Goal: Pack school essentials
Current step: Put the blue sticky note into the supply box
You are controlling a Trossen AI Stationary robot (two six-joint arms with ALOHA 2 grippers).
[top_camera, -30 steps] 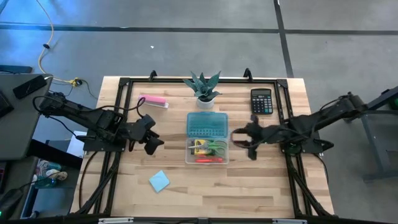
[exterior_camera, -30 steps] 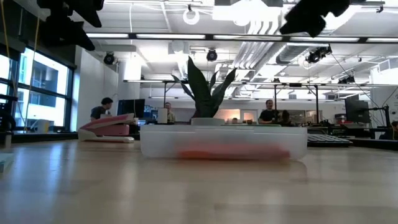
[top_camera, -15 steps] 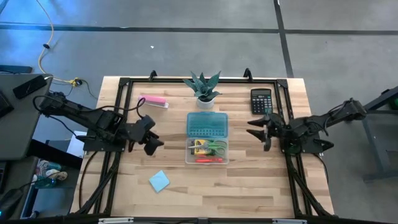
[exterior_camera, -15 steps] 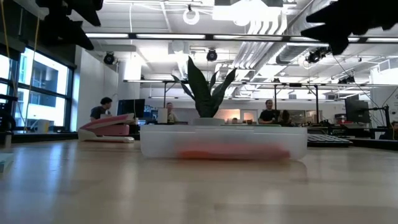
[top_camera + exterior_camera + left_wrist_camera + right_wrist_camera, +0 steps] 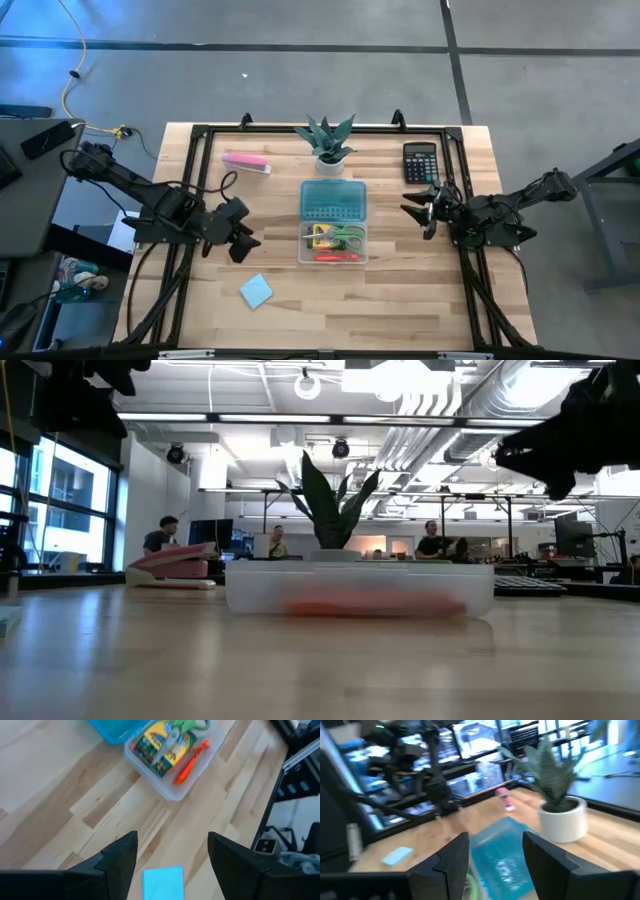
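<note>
- The clear plastic box [image 5: 333, 243] sits mid-tabletop [image 5: 300, 290] on pale wood planks, its ribbed teal lid [image 5: 333, 202] lying open toward the potted plant [image 5: 326, 140].
- Inside it lie the yellow-green crayon box [image 5: 162, 749], the green-handled scissors [image 5: 184, 729] across that, and an orange-red pen [image 5: 190, 756] along the near wall.
- The light-blue square notepad [image 5: 256, 291], flat and thin, lies alone on the tabletop near the front, well apart from the box.
- The left hand [image 5: 243, 239] hangs above the wood with its fingers [image 5: 119, 858] spread and empty; the notepad lies just ahead of it, between the fingers in the wrist view. It has moved toward the notepad since half a second ago.
- The right hand [image 5: 424, 211] hovers open and empty right of the box, below the black calculator [image 5: 420, 162]; a second ago it was close beside the box and has drawn back.
- A pink-and-white bar [image 5: 246, 162] lies at the back left.
</note>
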